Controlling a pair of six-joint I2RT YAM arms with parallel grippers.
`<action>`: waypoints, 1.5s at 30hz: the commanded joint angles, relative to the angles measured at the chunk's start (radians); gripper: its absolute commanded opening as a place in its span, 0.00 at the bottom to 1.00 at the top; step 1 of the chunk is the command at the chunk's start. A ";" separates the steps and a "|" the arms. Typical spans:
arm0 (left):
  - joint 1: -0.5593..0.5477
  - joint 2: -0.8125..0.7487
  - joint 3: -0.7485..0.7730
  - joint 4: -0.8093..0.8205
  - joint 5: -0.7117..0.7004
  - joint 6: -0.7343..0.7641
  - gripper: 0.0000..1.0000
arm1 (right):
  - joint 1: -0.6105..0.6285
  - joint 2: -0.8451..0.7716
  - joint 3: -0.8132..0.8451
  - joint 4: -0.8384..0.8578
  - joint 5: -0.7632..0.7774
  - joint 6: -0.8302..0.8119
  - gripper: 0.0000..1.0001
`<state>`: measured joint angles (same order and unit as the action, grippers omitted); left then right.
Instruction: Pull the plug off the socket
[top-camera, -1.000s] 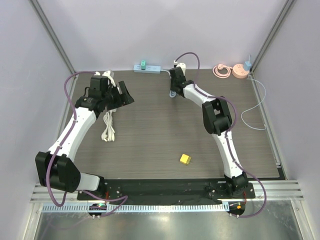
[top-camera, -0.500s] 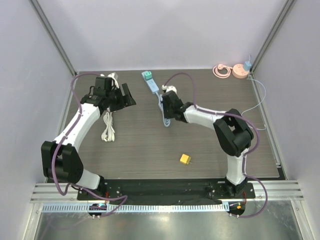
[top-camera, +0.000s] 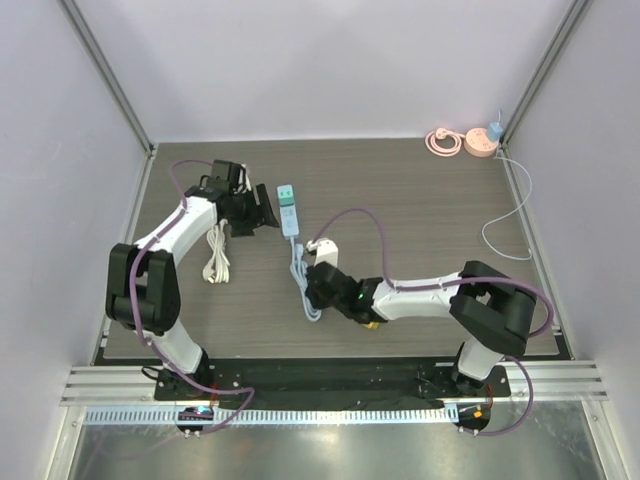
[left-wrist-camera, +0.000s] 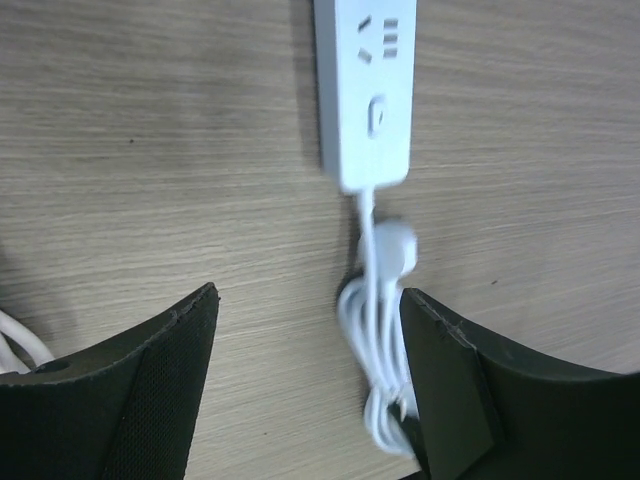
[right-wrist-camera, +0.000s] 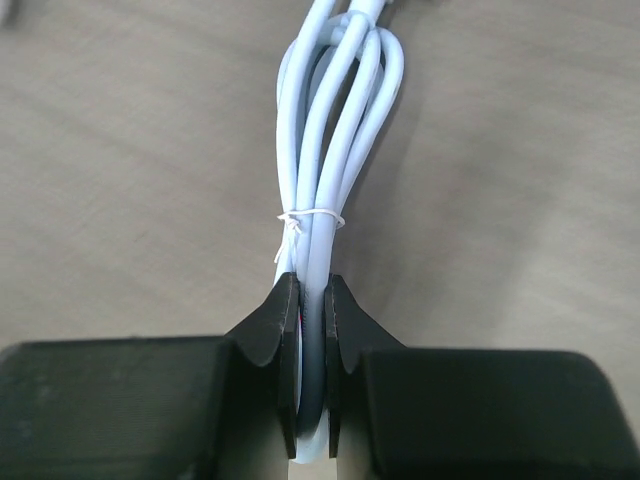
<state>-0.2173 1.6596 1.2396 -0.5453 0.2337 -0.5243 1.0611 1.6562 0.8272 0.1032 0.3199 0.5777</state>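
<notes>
The white power strip (top-camera: 289, 213) lies left of the table's centre, with a green plug (top-camera: 284, 190) in its far end. Its bundled white cable (top-camera: 302, 282) trails toward me. My right gripper (top-camera: 318, 288) is shut on that cable bundle (right-wrist-camera: 330, 150), with the jaws (right-wrist-camera: 312, 330) clamped on the loops just below a thin tie. My left gripper (top-camera: 262, 212) is open and empty just left of the strip. In the left wrist view the strip's switch end (left-wrist-camera: 365, 90) and cable (left-wrist-camera: 380, 330) lie near the right finger (left-wrist-camera: 460, 400); the plug is out of that view.
A coiled white cord (top-camera: 216, 255) lies left of the strip. A yellow adapter (top-camera: 372, 323) is mostly hidden under my right arm. A pink coiled cable and socket (top-camera: 462, 143) sit at the back right, and a thin white wire (top-camera: 508, 232) runs along the right edge.
My right gripper has dragged the strip by its cable from the back wall toward the front middle. My left gripper has come down, beside the strip.
</notes>
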 joint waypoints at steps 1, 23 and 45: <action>-0.017 0.020 0.046 -0.028 0.026 0.000 0.73 | 0.137 -0.003 0.010 0.113 0.044 0.083 0.04; -0.070 0.012 0.070 -0.059 -0.142 0.064 0.77 | 0.171 -0.226 -0.043 -0.026 0.225 -0.006 0.91; -0.080 0.169 0.166 0.007 -0.168 0.078 0.72 | -0.099 -0.323 -0.091 -0.022 -0.041 -0.041 0.91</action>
<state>-0.2935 1.8301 1.3705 -0.5678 0.0811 -0.4625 0.9604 1.3628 0.7601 0.0368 0.3054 0.4892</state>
